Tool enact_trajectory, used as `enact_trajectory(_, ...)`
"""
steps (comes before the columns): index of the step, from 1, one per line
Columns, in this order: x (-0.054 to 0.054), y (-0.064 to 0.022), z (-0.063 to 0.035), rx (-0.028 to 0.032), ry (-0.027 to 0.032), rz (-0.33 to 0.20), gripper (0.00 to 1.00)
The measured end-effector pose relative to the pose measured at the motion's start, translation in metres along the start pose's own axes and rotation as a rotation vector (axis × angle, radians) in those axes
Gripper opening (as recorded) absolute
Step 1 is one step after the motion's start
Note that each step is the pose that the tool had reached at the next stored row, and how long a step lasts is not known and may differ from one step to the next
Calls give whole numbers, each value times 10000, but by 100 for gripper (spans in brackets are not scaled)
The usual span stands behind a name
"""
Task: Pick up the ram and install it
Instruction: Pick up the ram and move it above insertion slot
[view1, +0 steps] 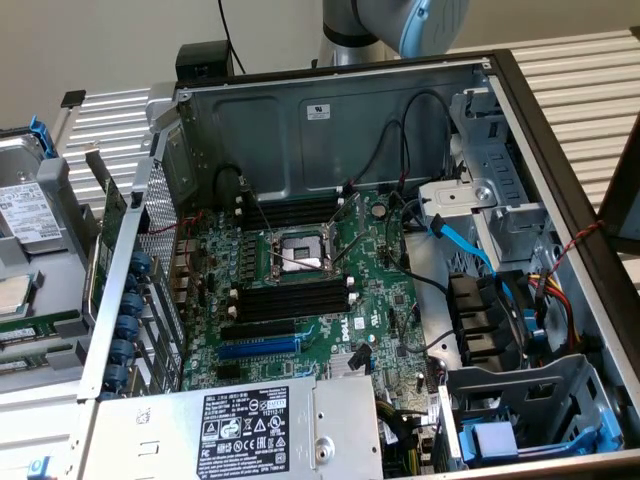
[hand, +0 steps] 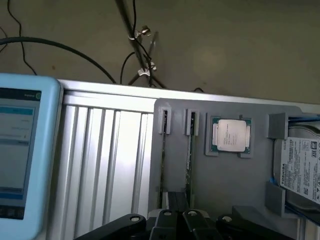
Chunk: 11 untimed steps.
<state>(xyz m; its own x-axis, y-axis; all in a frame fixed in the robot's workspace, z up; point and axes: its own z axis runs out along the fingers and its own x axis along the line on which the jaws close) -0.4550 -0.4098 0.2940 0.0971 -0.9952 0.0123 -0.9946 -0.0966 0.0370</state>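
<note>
Two dark-green ram sticks stand on edge, side by side, in slots of a grey parts tray (hand: 225, 185): one ram stick (hand: 164, 160) and a second (hand: 190, 160). My gripper (hand: 179, 220) hovers above the near end of these sticks, shut, with nothing visibly between its black fingers (hand: 166, 222). In the exterior view the sticks show as thin green strips (view1: 40, 327) on the tray at the exterior view's left. The open computer case holds the motherboard (view1: 380, 300) with its black memory slots (view1: 290, 300).
A silver processor (hand: 230, 135) and a hard drive (hand: 302, 170) also sit in the tray. A light-blue tablet (hand: 20, 150) lies on the ribbed metal table (hand: 105, 165). Inside the case are the processor socket (view1: 300, 252), a blue slot (view1: 258, 348), cables and the power supply (view1: 240, 430).
</note>
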Motion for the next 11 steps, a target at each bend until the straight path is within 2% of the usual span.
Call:
enact_trajectory(7,29,0,109,23,13,-265,11)
enact_trajectory(9,42,0,129,63,17,-288,11)
enact_trajectory(11,49,0,152,128,24,-287,11)
